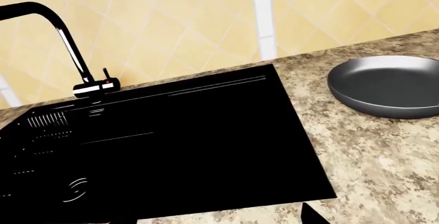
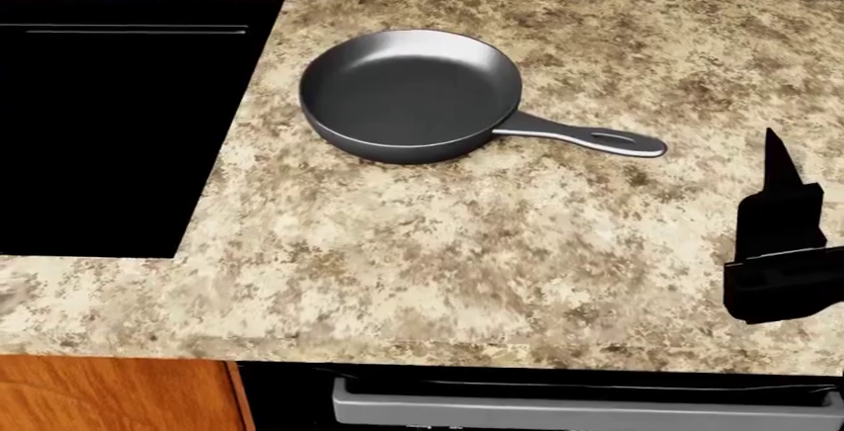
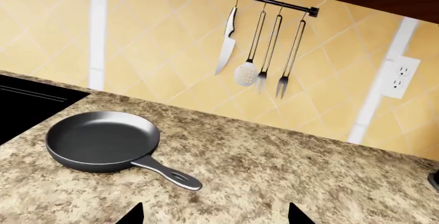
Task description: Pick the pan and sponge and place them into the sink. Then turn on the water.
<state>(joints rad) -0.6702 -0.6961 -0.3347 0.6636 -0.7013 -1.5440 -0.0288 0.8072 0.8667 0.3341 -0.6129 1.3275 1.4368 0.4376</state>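
Note:
The dark grey pan (image 2: 409, 93) rests upright on the granite counter, its handle (image 2: 591, 138) pointing right. The pan (image 3: 103, 139) shows ahead of my right gripper (image 3: 215, 216), which is open and empty a short way off. In the head view that right gripper (image 2: 781, 204) hovers at the counter's right edge, well right of the handle. The black sink (image 2: 106, 125) lies left of the pan. My left gripper (image 1: 219, 219) hangs open by the near rim of the sink (image 1: 171, 147), with the pan (image 1: 387, 85) further along the counter. The sponge is out of view, and no water runs.
A black faucet (image 1: 65, 39) with a red-dotted lever (image 1: 106, 77) stands at the sink's back rim. On the tiled wall hang a utensil rail (image 3: 264, 44) and an outlet (image 3: 399, 77). An oven handle (image 2: 580, 401) runs below the counter's front edge.

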